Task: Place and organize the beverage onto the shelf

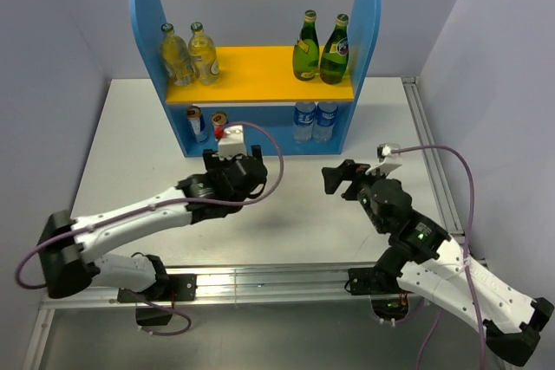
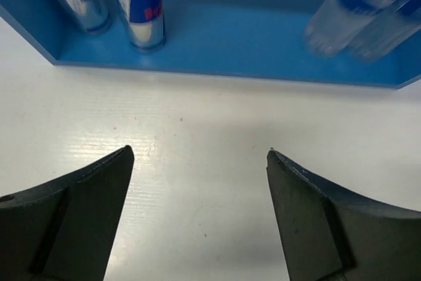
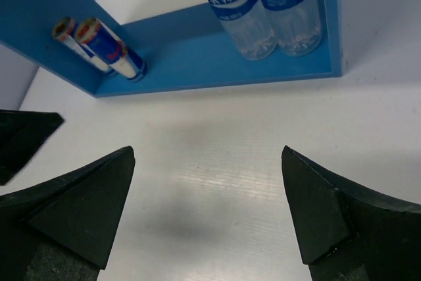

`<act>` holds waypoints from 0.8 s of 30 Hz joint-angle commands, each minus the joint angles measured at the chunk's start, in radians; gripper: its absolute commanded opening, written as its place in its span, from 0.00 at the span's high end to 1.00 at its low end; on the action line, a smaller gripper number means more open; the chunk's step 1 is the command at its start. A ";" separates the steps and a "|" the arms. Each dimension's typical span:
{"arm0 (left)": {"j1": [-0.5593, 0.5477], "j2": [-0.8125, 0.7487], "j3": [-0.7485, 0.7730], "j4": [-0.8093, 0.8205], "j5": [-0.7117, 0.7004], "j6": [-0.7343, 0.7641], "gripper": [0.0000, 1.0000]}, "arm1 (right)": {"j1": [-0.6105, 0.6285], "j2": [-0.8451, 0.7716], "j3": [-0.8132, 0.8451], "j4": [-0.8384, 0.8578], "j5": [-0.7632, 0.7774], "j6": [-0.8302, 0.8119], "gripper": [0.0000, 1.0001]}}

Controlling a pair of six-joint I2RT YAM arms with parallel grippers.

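Observation:
The blue shelf (image 1: 368,15) stands at the back of the table. On its yellow-orange upper board (image 1: 260,75) stand two pale-yellowish bottles (image 1: 191,56) at the left and two dark green bottles (image 1: 319,48) at the right. On the lower level two silver-blue-red cans (image 1: 206,123) stand at the left; they also show in the left wrist view (image 2: 141,4) and the right wrist view (image 3: 108,47). My left gripper (image 1: 234,155) (image 2: 200,153) is open and empty in front of the cans. My right gripper (image 1: 340,178) (image 3: 207,153) is open and empty above the table.
Two clear water bottles with blue labels (image 1: 314,120) (image 3: 263,4) (image 2: 358,11) stand at the right of the lower level. A left fingertip (image 3: 23,136) shows at the left edge of the right wrist view. Grey walls close in the white table (image 1: 390,127).

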 commanded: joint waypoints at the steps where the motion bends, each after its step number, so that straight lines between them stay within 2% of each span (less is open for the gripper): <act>1: -0.025 -0.152 0.203 -0.366 -0.104 -0.159 0.11 | 0.012 0.031 0.193 -0.068 -0.022 0.015 0.01; 5: -0.034 -0.269 0.317 -0.413 -0.032 -0.090 0.08 | 0.015 0.097 0.441 -0.177 -0.031 -0.004 0.00; 8: -0.042 -0.333 0.411 -0.471 -0.037 -0.063 0.07 | 0.023 0.122 0.569 -0.236 -0.036 -0.027 0.00; 11: -0.044 -0.396 0.464 -0.464 -0.046 -0.006 0.07 | 0.025 0.118 0.631 -0.263 -0.030 -0.050 0.00; 15: -0.044 -0.458 0.513 -0.457 -0.044 0.055 0.07 | 0.025 0.095 0.641 -0.276 -0.020 -0.053 0.00; 24: -0.044 -0.456 0.533 -0.510 -0.055 0.054 0.06 | 0.025 0.096 0.632 -0.288 0.003 -0.050 0.00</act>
